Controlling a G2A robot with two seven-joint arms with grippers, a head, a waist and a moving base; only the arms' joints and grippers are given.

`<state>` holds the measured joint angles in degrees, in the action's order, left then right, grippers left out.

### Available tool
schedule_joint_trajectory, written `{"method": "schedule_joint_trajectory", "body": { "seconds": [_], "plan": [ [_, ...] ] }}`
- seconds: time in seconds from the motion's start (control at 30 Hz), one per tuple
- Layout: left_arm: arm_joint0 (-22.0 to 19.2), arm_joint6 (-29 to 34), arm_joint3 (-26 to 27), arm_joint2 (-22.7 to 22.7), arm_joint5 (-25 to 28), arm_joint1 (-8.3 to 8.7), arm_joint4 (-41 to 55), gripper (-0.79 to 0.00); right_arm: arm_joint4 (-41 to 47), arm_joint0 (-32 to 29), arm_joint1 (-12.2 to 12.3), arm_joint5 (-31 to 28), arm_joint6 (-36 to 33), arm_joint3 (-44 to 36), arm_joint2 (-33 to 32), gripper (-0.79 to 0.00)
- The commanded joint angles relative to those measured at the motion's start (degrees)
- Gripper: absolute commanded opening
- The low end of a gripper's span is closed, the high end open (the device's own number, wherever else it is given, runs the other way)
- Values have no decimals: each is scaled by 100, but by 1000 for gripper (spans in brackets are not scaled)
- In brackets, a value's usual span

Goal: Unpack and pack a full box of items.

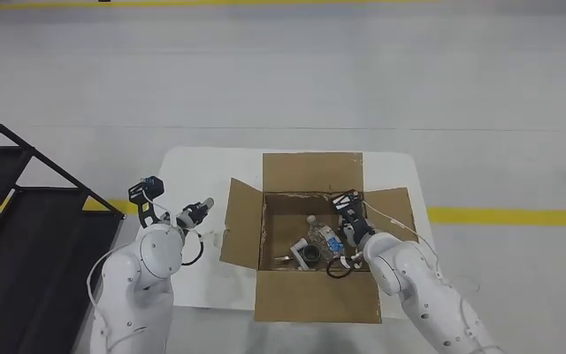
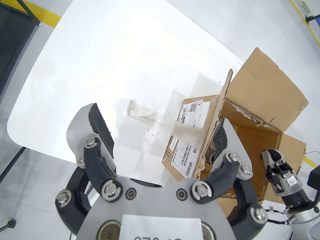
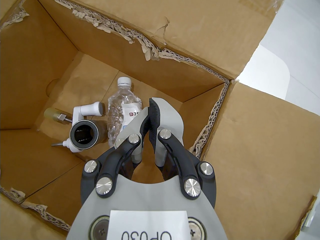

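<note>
Clear plastic water bottle: lower half hidden behind the right gripper. Brown cardboard box: walls cut off by picture edges. Black loop, top view: too small to identify.

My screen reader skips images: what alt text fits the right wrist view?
The right gripper, shut and empty, hangs over an open cardboard box. On its floor lie a clear water bottle and a white fitting.

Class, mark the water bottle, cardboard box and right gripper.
water bottle (image 3: 116,116), right wrist view, clear ribbed body.
cardboard box (image 3: 175,13), right wrist view, open flap.
right gripper (image 3: 152,106), right wrist view, between fingertips.
</note>
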<state>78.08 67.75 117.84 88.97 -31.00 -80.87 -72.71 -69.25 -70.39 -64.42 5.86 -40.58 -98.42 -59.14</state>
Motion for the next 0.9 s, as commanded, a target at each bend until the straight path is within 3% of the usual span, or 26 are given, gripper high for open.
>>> {"method": "schedule_joint_trajectory", "body": {
  "seconds": [0.0,0.2,0.43,0.6,0.87],
  "plan": [
    [0,0,0,0,0,0,0,0,0,1,0,0,0,1,0,-785],
    [0,0,0,0,0,0,0,0,1,5,-16,-102,6,-1,47,-785],
    [0,0,0,0,0,0,0,0,-283,599,-253,462,-1225,335,795,-785],
    [0,0,0,0,0,0,0,0,14,1187,-541,783,-1951,924,1383,-785],
    [0,0,0,0,0,0,0,0,196,1706,-833,756,-1846,1695,1795,-785]
  ]
}}
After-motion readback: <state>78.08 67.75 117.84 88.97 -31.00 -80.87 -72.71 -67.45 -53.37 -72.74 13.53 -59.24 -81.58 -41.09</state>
